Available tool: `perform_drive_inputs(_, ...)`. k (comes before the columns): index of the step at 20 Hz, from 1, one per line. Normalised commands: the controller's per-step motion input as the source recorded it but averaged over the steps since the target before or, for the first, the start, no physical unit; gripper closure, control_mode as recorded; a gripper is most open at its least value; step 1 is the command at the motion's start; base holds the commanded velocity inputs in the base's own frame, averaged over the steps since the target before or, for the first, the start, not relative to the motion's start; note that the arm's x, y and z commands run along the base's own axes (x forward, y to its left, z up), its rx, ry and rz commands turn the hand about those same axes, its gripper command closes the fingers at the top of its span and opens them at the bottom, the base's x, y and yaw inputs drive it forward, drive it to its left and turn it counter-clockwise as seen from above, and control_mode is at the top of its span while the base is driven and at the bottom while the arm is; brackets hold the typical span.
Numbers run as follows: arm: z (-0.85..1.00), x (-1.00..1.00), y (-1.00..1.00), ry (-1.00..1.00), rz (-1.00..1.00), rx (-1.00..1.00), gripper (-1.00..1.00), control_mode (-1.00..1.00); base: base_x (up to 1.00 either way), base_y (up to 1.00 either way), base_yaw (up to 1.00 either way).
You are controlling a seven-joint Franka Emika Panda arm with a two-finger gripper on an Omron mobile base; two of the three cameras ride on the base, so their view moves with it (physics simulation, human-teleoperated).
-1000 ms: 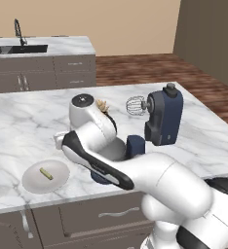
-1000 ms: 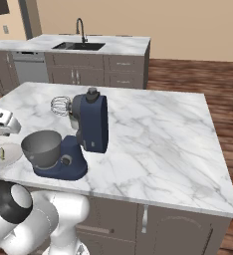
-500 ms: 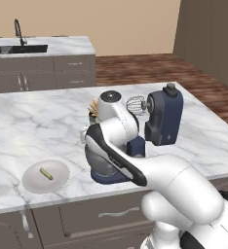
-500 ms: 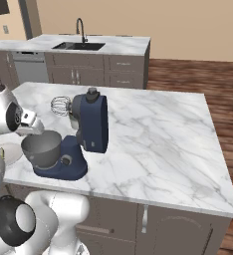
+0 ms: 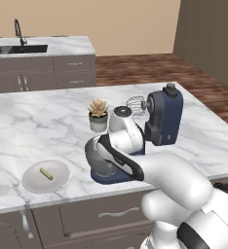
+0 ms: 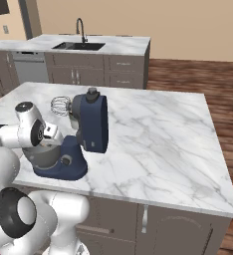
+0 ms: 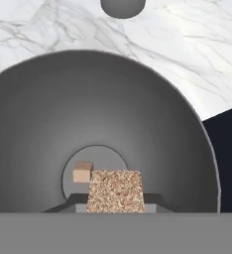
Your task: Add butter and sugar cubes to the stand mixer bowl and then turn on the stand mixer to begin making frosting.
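While the hand view looks straight down into the bowl [image 7: 103,124], the gripper [image 7: 116,203] shows its two dark tips at the bottom edge, closed narrowly on a speckled tan sugar cube [image 7: 116,191] that sits between them. Just left of that cube and a little beyond it, a second, paler cube [image 7: 82,171] lies on the flat round bottom of the bowl. The held cube hangs above the bowl's middle; whether it touches the bottom cannot be told.

In the left base view the white arm [image 5: 135,155] bends over the bowl [image 5: 94,158], which stands on the mixer's [image 5: 162,119] navy base at the near edge of the marble island [image 5: 38,121]. To the left of the bowl, near the front edge, a white plate [image 5: 45,176] holds the butter [image 5: 46,173], a thin yellow-green stick lying at a slant near the plate's middle. The plate stands apart from the mixer.

Behind the bowl a small potted succulent [image 5: 98,115] stands on the island. The mixer's head is tilted up, with the wire whisk [image 6: 60,105] pointing out over the bowl. In the right base view the wrist [image 6: 31,130] sits right over the bowl [image 6: 41,155].

Farther back, a counter with a sink [image 6: 78,46] and a dark tap [image 6: 80,27] runs along the wall.
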Motion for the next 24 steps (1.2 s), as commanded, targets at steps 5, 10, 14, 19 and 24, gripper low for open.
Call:
perform_drive_inputs(5, -0.12, 0.21, 0.0, 0.01, -0.02, 0.0, 1.0, -1.0, 0.0, 0.0, 0.0)
perform_drive_inputs(10, 0.0, 0.05, 0.0, 0.0, 0.0, 0.0, -1.0, -1.0, 0.0, 0.0, 0.0)
perform_drive_inputs(14, 0.0, 0.01, 0.0, 0.0, 0.0, 0.0, -1.0, -1.0, 0.0, 0.0, 0.0)
perform_drive_inputs(19, -0.01, 0.0, 0.0, 0.0, 0.0, 0.0, -1.0, -1.0, 0.0, 0.0, 0.0)
perform_drive_inputs(24, 0.31, -0.01, 0.13, 0.0, 0.0, 0.0, -1.0, -1.0, 0.0, 0.0, 0.0)
